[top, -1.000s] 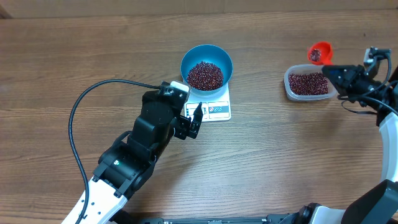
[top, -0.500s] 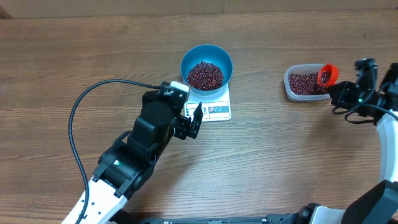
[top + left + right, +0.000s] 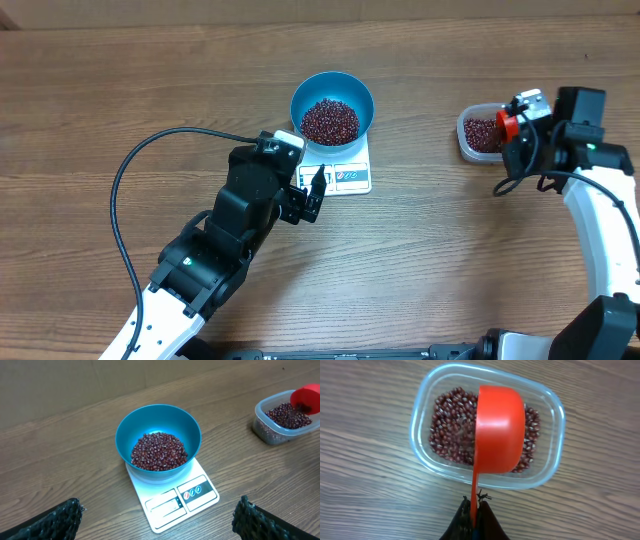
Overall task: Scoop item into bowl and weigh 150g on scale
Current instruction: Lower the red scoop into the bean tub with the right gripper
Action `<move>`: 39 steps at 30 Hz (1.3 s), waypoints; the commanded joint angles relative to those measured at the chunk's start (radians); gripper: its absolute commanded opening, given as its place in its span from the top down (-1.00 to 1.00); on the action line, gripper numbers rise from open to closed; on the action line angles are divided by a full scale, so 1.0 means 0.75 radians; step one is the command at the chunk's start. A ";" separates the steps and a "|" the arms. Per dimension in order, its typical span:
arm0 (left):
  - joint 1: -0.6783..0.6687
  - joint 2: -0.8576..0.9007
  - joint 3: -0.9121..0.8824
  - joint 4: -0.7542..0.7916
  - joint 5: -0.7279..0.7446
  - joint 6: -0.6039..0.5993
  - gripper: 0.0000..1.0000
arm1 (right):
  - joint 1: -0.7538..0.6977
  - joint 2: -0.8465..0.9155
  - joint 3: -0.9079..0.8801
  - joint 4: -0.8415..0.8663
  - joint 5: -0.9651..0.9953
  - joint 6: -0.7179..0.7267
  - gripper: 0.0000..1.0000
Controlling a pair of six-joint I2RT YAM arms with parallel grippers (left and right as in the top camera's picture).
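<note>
I see the beans (image 3: pixel 159 450) heaped in the blue bowl (image 3: pixel 125 430), which sits on the white scale (image 3: pixel 200 492). My left gripper (image 3: pixel 157 522) hangs wide open just before the scale. My right gripper (image 3: pixel 475 510) is clamped on the red scoop (image 3: pixel 500 430), which is over the clear tub (image 3: pixel 420 415) of beans.

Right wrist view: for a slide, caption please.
Right end effector holds a red scoop over the tub of beans.

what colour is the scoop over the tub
Orange-red; the scoop shows best in the right wrist view.
</note>
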 commanded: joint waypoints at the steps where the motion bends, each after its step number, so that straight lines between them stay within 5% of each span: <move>1: -0.001 -0.026 0.005 0.005 0.001 0.036 -0.99 | 0.024 -0.010 0.038 0.011 0.164 -0.037 0.93; 5: -0.001 -0.026 0.005 0.005 0.002 0.036 -0.99 | 0.025 -0.009 0.038 0.018 0.172 -0.012 0.93; 12: -0.001 -0.026 0.005 0.006 0.002 0.036 -0.99 | 0.025 -0.009 0.038 0.072 0.170 0.339 0.93; 23: -0.001 -0.026 0.005 0.006 0.018 0.035 -0.99 | 0.025 0.001 -0.035 0.087 -0.120 1.167 0.93; 39: -0.001 -0.026 0.005 0.011 0.017 0.035 -0.99 | 0.025 0.159 -0.052 0.153 -0.149 1.308 0.70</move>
